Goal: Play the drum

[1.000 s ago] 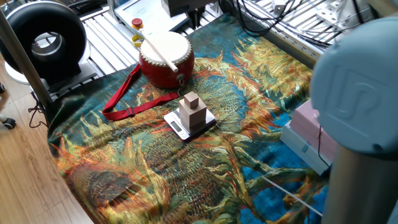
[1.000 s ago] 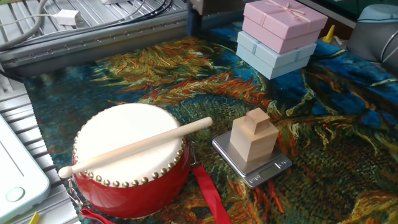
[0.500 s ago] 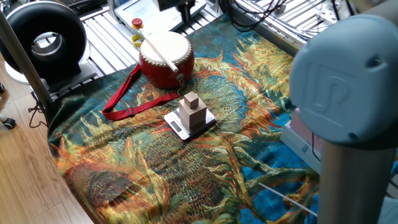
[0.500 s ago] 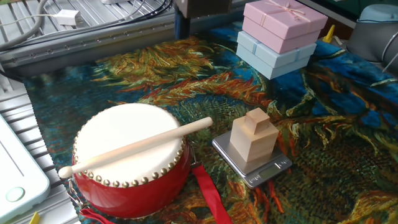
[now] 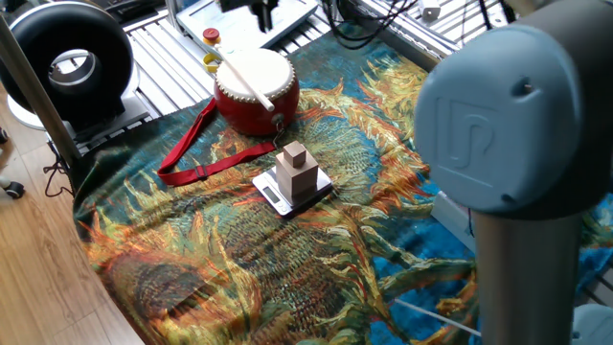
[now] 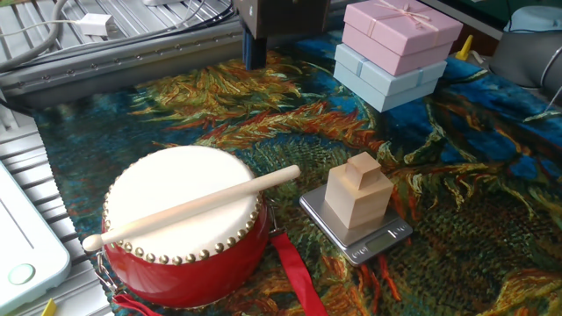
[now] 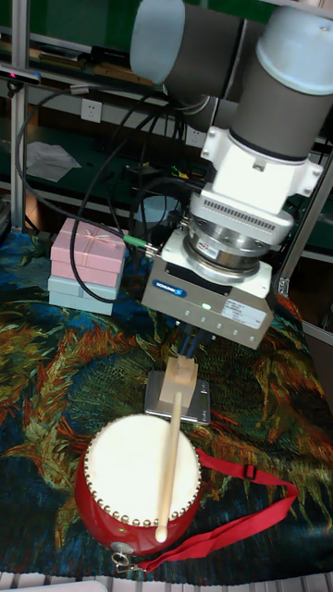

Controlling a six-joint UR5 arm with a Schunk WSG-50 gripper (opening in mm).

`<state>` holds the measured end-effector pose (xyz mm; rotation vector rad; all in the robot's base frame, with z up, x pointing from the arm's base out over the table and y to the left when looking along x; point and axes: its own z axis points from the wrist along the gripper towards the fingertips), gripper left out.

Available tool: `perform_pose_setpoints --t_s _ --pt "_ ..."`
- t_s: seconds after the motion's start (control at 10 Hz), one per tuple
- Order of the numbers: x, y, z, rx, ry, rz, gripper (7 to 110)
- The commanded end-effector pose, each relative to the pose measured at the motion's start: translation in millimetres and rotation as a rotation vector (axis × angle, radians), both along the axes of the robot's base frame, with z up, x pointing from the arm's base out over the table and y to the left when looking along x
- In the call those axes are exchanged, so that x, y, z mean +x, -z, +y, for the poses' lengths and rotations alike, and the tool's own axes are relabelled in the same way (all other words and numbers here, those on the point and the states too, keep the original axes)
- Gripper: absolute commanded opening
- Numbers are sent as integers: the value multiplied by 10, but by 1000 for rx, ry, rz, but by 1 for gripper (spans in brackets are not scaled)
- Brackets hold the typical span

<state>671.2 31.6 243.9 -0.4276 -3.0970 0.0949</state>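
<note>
The drum [image 5: 257,96] stands on the patterned cloth, a red barrel with a cream skin [image 6: 171,206], also seen in the tall view [image 7: 137,481]. A wooden stick [image 6: 198,206] lies across the skin. The drum's red strap [image 5: 203,153] trails over the cloth. My gripper [image 7: 189,347] hangs in the air behind the drum, touching nothing. It shows only at the top edge in the fixed views [image 5: 259,11] [image 6: 255,54]. Its dark fingers overlap, so how they stand is unclear.
A wooden block on a small scale [image 6: 358,197] sits right beside the drum. Stacked pink and blue gift boxes [image 6: 395,44] stand further back. A black ring fan [image 5: 67,57] is at the far left. The arm's big grey joint [image 5: 508,144] fills the foreground.
The gripper has slid leftward along the top of both fixed views, and the grey arm joint has swung left with it. Drum, stick and block have not moved.
</note>
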Motion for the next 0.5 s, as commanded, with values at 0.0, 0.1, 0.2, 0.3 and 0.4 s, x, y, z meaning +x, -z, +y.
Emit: perform_pose_setpoints --t_s 0.0,0.1,0.2,0.3,0.4 --pt "204 -18 240 47 -23 -43 7" --pt "287 21 313 77 -34 -71 7" --pt "330 68 339 87 -40 -83 7" --pt "345 109 341 86 -39 -86 7" --pt "335 132 291 66 -39 -79 7"
